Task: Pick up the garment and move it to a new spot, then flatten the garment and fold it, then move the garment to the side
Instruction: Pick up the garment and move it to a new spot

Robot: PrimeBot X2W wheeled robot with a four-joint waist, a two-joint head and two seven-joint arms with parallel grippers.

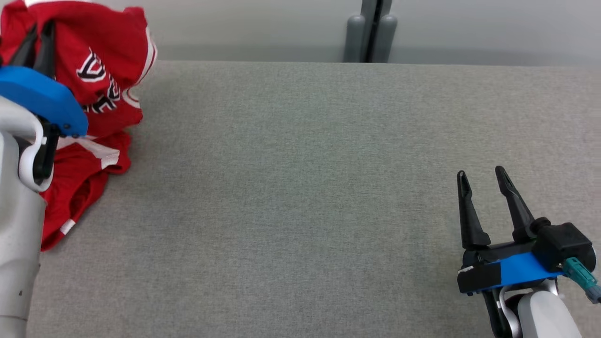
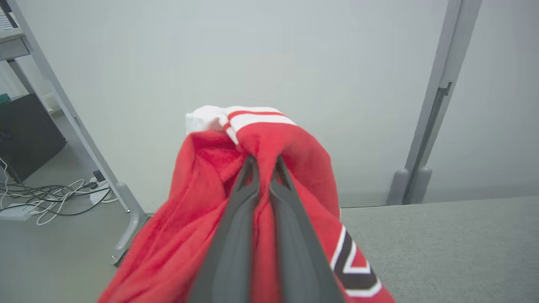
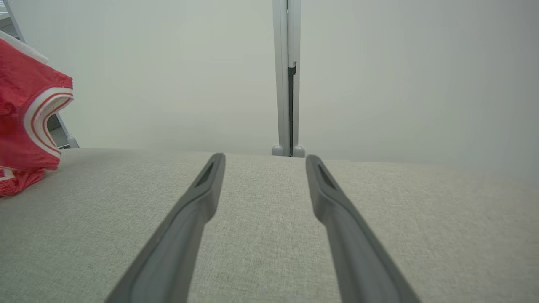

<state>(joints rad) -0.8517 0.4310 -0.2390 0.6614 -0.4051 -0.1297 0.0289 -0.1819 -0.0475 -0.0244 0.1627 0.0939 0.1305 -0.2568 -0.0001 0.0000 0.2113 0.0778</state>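
Observation:
The garment (image 1: 101, 70) is a red jersey with white trim and black-and-white lettering, bunched at the far left of the grey table. Its upper part is lifted off the surface while the lower folds trail on the table. My left gripper (image 1: 37, 33) is shut on the garment near its top. In the left wrist view the red cloth (image 2: 202, 219) drapes over both sides of the pinched fingers (image 2: 236, 235), a white-striped hem above the left gripper (image 2: 264, 162). My right gripper (image 1: 481, 176) stands open at the lower right, well above bare table, with nothing between its fingers (image 3: 185, 223). The garment (image 3: 25, 122) hangs at the left edge of the right wrist view.
The grey fabric-covered table (image 1: 305, 188) stretches wide between the two arms. A grey post (image 1: 373, 33) rises behind the far edge against a pale wall. Off the table's left side are a metal frame leg (image 2: 126, 210) and loose cables (image 2: 46, 198) on the floor.

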